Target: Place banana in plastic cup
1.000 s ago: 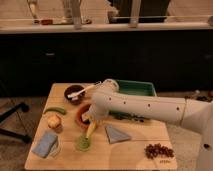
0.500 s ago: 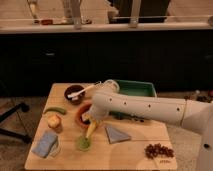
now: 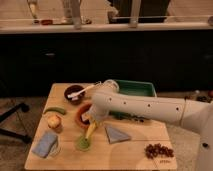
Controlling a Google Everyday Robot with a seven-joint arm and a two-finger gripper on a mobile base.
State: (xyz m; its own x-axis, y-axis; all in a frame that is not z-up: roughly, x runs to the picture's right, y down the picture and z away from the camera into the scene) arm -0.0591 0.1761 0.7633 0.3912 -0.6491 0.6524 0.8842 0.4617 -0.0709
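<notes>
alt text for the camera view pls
The robot's gripper is at the top of a pale banana whose lower end reaches a light-green plastic cup on a wooden table. An orange-red bowl sits just behind.

Gripper (image 3: pixel 95 119) above plastic cup (image 3: pixel 83 144); orange-red bowl (image 3: pixel 79 112) just behind

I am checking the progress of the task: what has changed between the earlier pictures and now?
Nothing has visibly changed. The claw stays at the upper end of the banana, just above the plastic cup. Everything else also kept its place.
</notes>
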